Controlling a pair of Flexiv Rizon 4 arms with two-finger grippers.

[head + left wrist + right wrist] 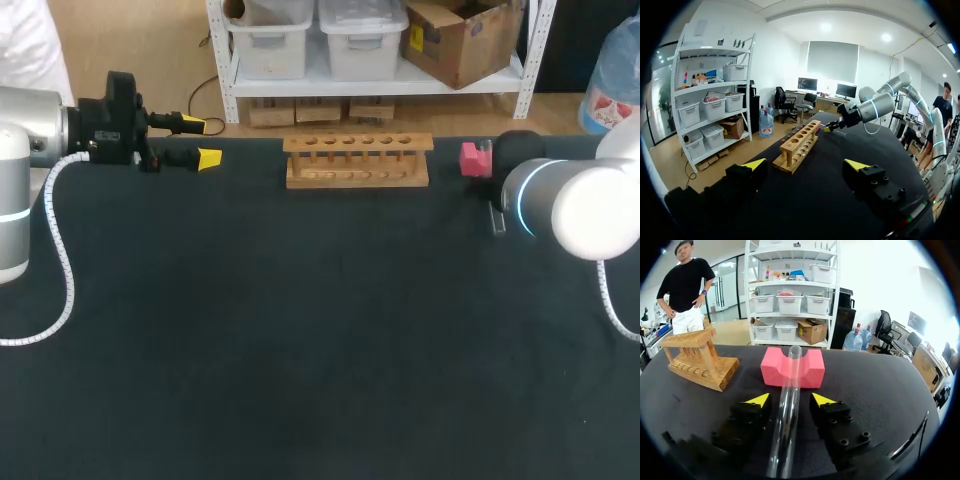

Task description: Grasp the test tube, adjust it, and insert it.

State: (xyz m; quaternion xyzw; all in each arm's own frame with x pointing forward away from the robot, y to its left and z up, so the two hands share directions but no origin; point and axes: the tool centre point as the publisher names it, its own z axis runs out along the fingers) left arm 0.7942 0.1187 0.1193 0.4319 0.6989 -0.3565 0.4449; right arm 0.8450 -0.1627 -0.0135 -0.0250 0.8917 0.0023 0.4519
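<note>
our right jaws stand apart around the test tube [786, 420], not touching it; it lies on the bench [875, 385], far end in the groove of the pink block [812, 372]. left of the block stands the wooden rack [357, 160], then our left jaws, apart.

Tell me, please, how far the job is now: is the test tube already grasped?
Nothing is finished: the rack's holes look empty. In hand: the test tube rests in the pink foam block's notch, between the right gripper's open fingers, not clamped. The left gripper is open and empty. Left: grasp, adjust, insert.
</note>
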